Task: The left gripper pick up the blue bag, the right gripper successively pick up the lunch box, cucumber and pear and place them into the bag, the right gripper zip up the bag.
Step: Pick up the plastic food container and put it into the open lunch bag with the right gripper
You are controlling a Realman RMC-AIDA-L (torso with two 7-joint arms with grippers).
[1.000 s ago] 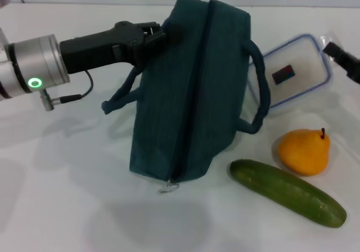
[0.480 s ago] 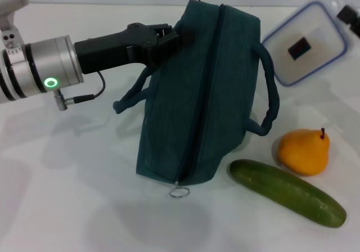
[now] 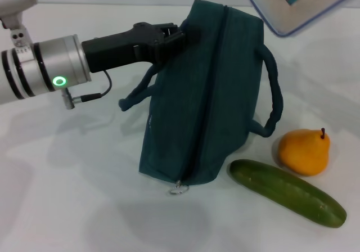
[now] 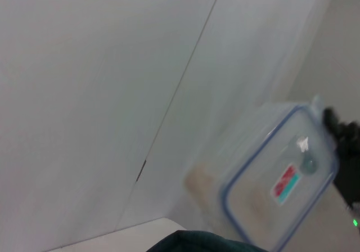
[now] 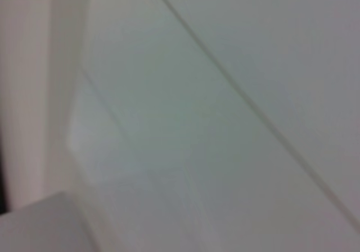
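Right now I am holding the blue bag [image 3: 205,94] up by its far top edge with the left hand [image 3: 179,37], which is clenched on the fabric; the bag is hanging tilted, its lower end resting on the counter [image 3: 67,196] and its zipper ring [image 3: 179,188] lying at that end. The lunch box [image 3: 298,1] is riding in the air above and to the right of the bag, clear of the counter. In the left wrist view a dark shape that I take for the right hand [image 4: 346,151] is sitting at the box's edge, but I cannot tell how its fingers are standing. The zipper line is looking shut from here, so I am judging the mouth too narrow for the box as yet. The cucumber [image 3: 287,192] and pear [image 3: 304,151] are waiting just right of the bag, touching or nearly so. I am wanting a level box, centred over the bag's opening, and a steady left grip
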